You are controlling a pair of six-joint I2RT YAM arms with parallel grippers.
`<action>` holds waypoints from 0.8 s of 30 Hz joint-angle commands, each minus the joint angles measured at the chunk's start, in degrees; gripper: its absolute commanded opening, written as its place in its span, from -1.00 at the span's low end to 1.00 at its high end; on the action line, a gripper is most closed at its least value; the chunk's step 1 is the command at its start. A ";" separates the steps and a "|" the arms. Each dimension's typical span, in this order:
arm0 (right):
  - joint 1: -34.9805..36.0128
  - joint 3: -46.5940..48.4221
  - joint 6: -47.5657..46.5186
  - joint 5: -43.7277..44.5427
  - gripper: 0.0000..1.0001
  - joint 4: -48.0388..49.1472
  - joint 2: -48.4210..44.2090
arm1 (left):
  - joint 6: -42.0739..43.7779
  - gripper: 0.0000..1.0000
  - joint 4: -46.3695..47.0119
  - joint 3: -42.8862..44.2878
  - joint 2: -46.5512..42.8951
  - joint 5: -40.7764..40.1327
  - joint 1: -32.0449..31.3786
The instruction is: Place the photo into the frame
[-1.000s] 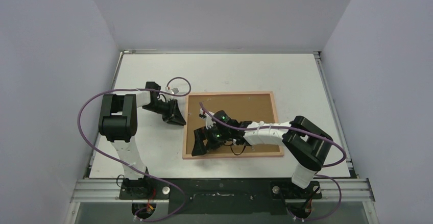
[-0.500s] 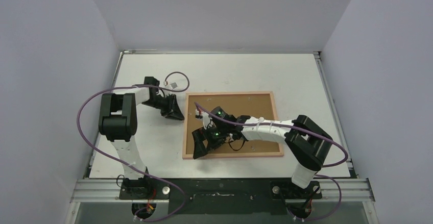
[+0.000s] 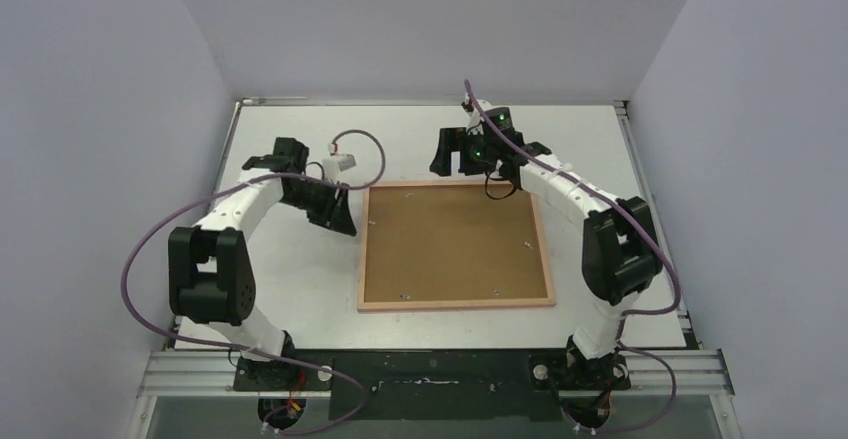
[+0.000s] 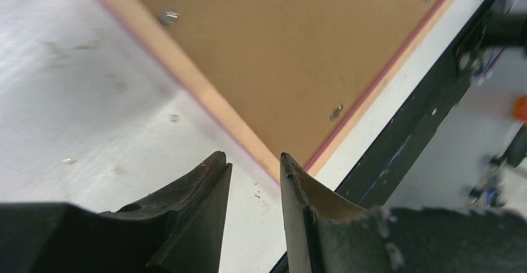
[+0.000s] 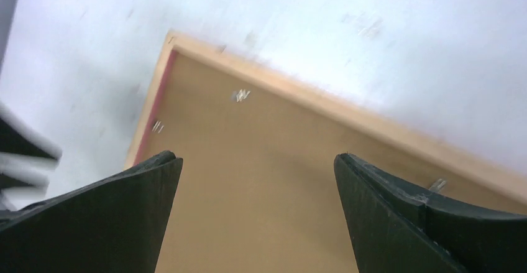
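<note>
**Overhead view.** The frame (image 3: 455,304) lies flat on the white table (image 3: 290,289), back side up. Its salmon border encloses the brown backing panel (image 3: 450,244). I see the left gripper (image 3: 345,227) just beside the frame's left edge, towards the far end of that edge. The right gripper (image 3: 453,167) hangs beyond the frame's far edge, near the middle of it. Neither gripper overlaps the frame.

**Left wrist view.** The left gripper's (image 4: 252,158) jaws stand a narrow way apart, with bare table (image 4: 81,99) showing through the gap and nothing between them. The frame's (image 4: 205,102) left edge runs down towards the fingertips, and its near-left corner shows just past the gap, on the side of the right-hand finger (image 4: 304,192). That finger does not touch the border. Small metal tabs (image 4: 336,111) sit along the edge of the backing panel (image 4: 298,55).

**Right wrist view.** The right gripper's (image 5: 258,161) jaws are spread wide and hold nothing. The frame (image 5: 323,108) lies beyond and between the two fingertips, apart from both. One corner sits at the upper left, and the backing panel (image 5: 261,180) fills the space between the fingers.
</note>
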 commanded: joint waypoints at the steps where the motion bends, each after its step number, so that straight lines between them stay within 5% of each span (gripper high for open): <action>1: -2.20 11.12 -6.18 7.48 0.92 -2.83 10.69 | 12.66 -0.31 -5.44 -6.21 -7.12 -7.36 -10.88; 10: -4.93 30.99 -6.92 8.04 0.90 -9.77 26.71 | 16.95 -0.26 -0.78 -15.22 -17.86 -24.68 -36.83; 16: -6.32 30.76 -5.70 7.16 0.90 -9.34 29.08 | 16.77 -0.24 0.91 -18.06 -17.37 -30.72 -50.01; 24: -6.72 29.57 -5.68 6.77 0.90 -8.93 29.57 | 14.76 -0.24 13.70 -24.26 -14.60 -44.99 -59.37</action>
